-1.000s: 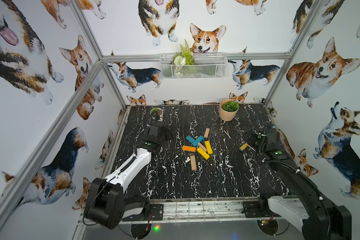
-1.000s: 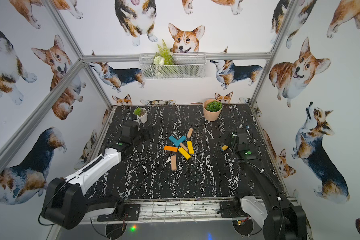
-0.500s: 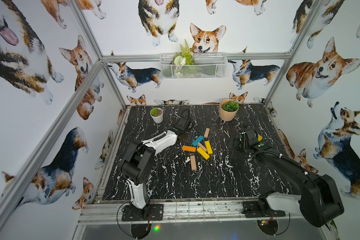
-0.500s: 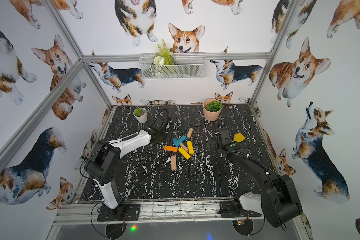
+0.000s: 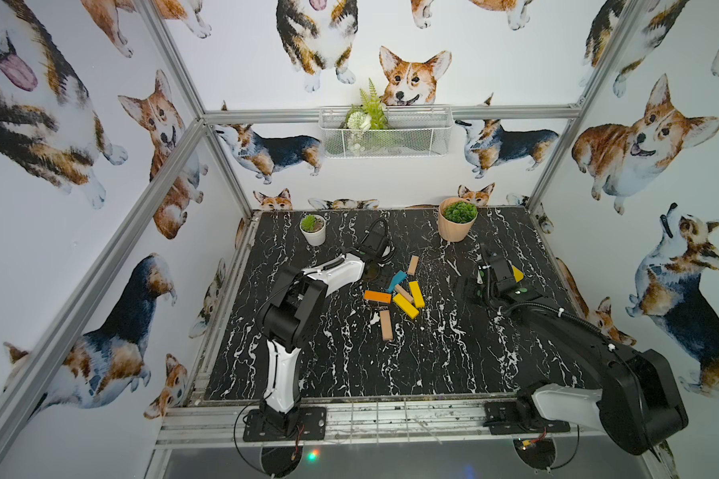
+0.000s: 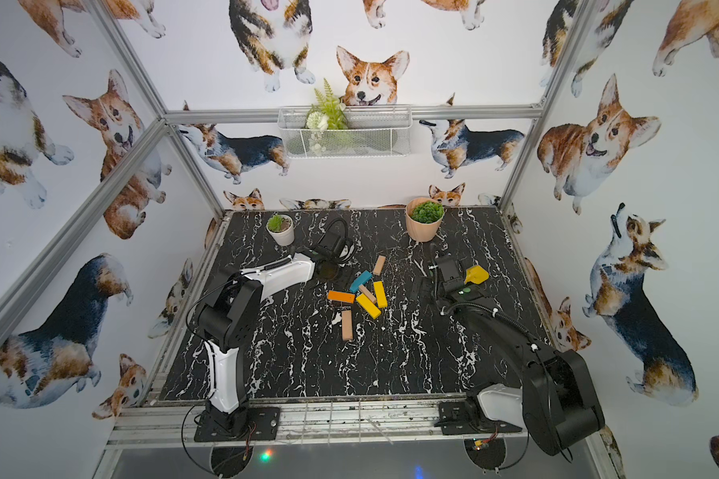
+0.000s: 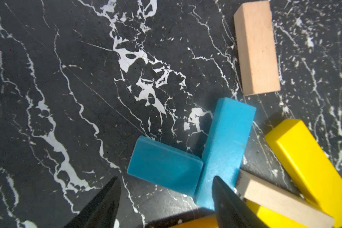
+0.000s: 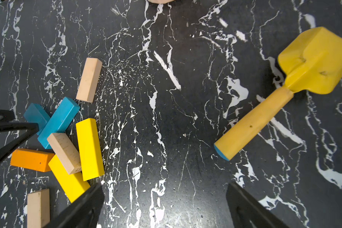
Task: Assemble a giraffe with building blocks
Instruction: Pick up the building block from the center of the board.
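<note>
Pickup stage: left gripper (image 7: 164,178), jaws parted and empty, hovers over short teal block (image 7: 164,163) within jumbled blocks (image 5: 404,305) at centre of table (image 5: 349,365); right gripper (image 8: 165,184) hangs wide open. Next move: lower, then close across its narrow sides.

**Building blocks** (image 5: 396,280): eight flat wooden planks, unassembled, on the counter (image 5: 453,352). Landmark: long teal plank (image 8: 58,122). Second teal plank (image 8: 36,115) butts against its side. First tan plank (image 8: 89,80) lies just off one end. At the other end, second tan plank (image 8: 64,153) overlaps it and first yellow plank (image 8: 68,178). Second yellow plank (image 8: 90,149) and orange plank (image 8: 31,159) flank these. Third tan plank (image 8: 38,208) lies farthest, apart.
</note>
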`<state>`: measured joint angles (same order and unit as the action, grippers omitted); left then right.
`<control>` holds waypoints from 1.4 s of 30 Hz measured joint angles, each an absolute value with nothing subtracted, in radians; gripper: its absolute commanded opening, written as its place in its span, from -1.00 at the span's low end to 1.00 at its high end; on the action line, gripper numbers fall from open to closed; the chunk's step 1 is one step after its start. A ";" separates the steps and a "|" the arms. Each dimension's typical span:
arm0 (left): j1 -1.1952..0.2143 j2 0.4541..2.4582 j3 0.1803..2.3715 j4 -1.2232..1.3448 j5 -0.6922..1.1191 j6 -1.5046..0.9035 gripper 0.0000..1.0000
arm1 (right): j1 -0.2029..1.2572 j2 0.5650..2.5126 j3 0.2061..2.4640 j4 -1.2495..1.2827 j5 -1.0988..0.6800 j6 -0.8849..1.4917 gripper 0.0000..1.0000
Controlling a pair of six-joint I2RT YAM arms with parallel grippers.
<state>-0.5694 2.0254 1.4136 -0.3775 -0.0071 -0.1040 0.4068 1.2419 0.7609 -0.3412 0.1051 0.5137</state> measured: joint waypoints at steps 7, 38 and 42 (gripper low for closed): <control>-0.569 2.060 1.428 -0.357 -0.033 -0.147 0.52 | 0.407 1.251 0.760 -0.340 0.079 0.503 1.00; -0.540 2.044 1.412 -0.323 -0.093 -0.002 0.57 | 0.408 1.291 0.754 -0.340 0.033 0.500 1.00; -0.512 2.044 1.431 -0.342 -0.029 0.051 0.56 | 0.408 1.288 0.754 -0.340 0.029 0.500 1.00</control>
<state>-0.5117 2.0438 1.4307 -0.3420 -0.0292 0.0513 0.4076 1.2881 0.7540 -0.3405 0.0292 0.4995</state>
